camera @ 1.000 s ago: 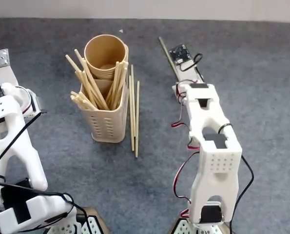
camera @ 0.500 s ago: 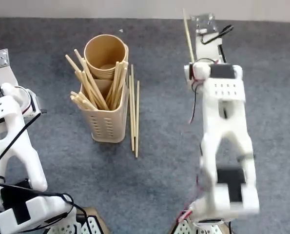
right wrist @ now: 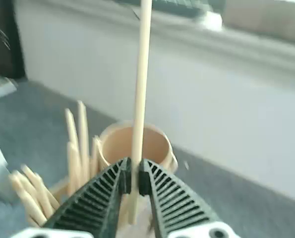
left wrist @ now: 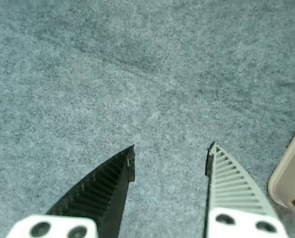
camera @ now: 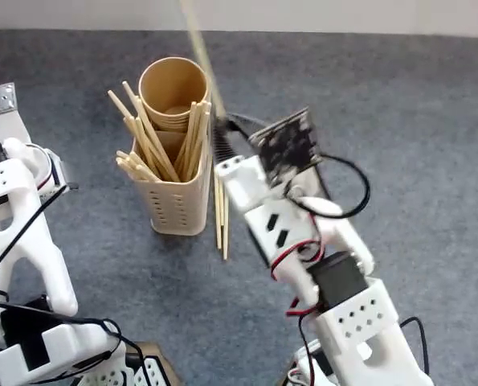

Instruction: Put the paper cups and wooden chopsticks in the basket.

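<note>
A beige slotted basket (camera: 174,201) stands on the grey carpet, holding stacked paper cups (camera: 174,92) and several wooden chopsticks (camera: 146,145). Three more chopsticks (camera: 222,217) lie on the carpet against the basket's right side. My right gripper (right wrist: 134,181) is shut on one chopstick (right wrist: 141,84), held upright just right of the basket, with the cup (right wrist: 135,144) behind it. From above that chopstick (camera: 200,56) rises past the cup rim. My left gripper (left wrist: 169,158) is open over bare carpet, with the basket's corner (left wrist: 291,178) beside it.
The left arm (camera: 18,233) stands at the table's left edge. The right arm (camera: 319,265) stretches from the front right toward the basket. Open carpet lies to the right and in front of the basket.
The right arm has swung from the far right side over to the basket, carrying the chopstick and tipping it upright. The left arm has not moved.
</note>
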You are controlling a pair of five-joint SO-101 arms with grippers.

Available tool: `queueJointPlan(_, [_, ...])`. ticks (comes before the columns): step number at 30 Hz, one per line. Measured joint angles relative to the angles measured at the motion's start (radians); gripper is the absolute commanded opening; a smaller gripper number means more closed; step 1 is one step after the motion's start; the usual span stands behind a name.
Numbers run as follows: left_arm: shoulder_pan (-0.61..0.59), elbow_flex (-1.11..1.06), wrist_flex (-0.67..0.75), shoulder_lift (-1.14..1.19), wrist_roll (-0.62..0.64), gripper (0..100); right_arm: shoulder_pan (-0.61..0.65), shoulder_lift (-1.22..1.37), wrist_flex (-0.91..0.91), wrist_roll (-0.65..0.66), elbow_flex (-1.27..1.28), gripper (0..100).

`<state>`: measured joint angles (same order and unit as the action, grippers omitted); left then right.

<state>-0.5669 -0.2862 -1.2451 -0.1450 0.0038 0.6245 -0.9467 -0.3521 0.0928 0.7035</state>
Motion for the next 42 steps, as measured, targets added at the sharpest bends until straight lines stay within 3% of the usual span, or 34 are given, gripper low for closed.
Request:
queueJointPlan(10, [0.000,0.000,0.000,0.000,0.000,25,0.133,0.164,0.404,-0.002,0.232,0.5])
queueJointPlan(16, [0.000,0.000,0.000,0.000,0.000,25,0.120,0.293,0.436,-0.002,0.262,1.2])
queueJointPlan(22, [0.000,0.000,0.000,0.000,0.000,25,0.101,0.287,0.437,-0.002,0.262,15.6])
queueJointPlan(33, [0.000,0.000,0.000,0.000,0.000,25,0.103,0.123,0.206,0.054,0.249,19.0])
queueJointPlan(39, [0.000,0.000,0.000,0.000,0.000,25,0.061,-0.038,-0.259,0.021,0.124,19.0])
queueJointPlan(42, [0.000,0.000,0.000,0.000,0.000,25,0.051,-0.058,-0.365,0.012,0.184,19.0])
